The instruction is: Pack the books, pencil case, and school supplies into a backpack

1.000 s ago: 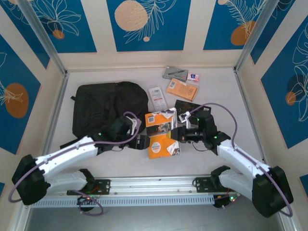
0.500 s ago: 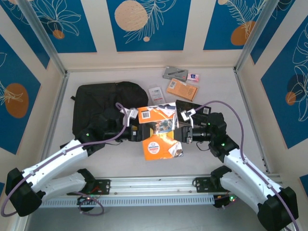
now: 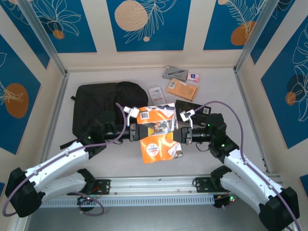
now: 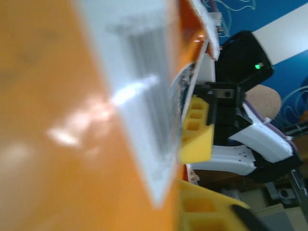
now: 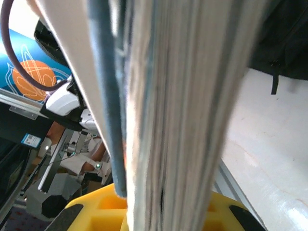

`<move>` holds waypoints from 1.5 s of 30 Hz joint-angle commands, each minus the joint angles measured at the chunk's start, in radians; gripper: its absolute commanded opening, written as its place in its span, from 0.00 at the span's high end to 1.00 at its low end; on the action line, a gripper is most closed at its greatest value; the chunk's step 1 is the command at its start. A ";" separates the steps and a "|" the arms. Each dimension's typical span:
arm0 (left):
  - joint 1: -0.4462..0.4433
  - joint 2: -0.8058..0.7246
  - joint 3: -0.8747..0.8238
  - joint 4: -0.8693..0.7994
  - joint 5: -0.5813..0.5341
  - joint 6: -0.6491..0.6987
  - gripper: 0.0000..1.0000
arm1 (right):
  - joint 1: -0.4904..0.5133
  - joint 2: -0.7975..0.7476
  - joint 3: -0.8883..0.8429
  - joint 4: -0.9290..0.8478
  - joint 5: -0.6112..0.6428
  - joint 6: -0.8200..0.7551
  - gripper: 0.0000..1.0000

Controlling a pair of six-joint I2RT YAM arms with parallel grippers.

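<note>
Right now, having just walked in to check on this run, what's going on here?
The right fingers are shut on a lifted bundle of orange books. The left fingers are at its opposite edge; their grip is unclear. The black backpack lies beside them, and the grey pencil case sits farther back on the table.

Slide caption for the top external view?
Left pincer and right pincer grip the orange books from opposite sides, beside the black backpack.

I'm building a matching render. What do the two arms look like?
Both the left arm and right arm have glossy white links between bulky black joints, each with a small green light. A purple cable loops along each. The fingers are yellow plastic with rectangular pockets.
</note>
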 commanded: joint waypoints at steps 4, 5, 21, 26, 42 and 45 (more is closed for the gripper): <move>0.003 -0.047 -0.010 0.069 -0.001 -0.006 1.00 | 0.008 -0.018 -0.006 0.059 0.092 0.015 1.00; 0.004 -0.051 -0.009 0.065 -0.014 -0.005 1.00 | 0.013 -0.019 -0.008 0.060 0.105 0.015 1.00; 0.004 -0.162 0.035 0.034 -0.341 0.015 1.00 | 0.316 -0.075 -0.139 0.439 0.571 0.137 0.17; 0.004 -0.174 0.036 0.054 -0.417 0.008 1.00 | 0.448 -0.012 -0.157 0.603 0.726 0.114 0.08; 0.003 -0.202 -0.046 0.096 -0.539 -0.088 1.00 | 0.671 0.330 -0.030 1.031 1.107 0.016 0.27; 0.003 -0.215 -0.050 0.092 -0.550 -0.100 1.00 | 0.672 0.318 -0.050 1.028 1.167 0.005 0.28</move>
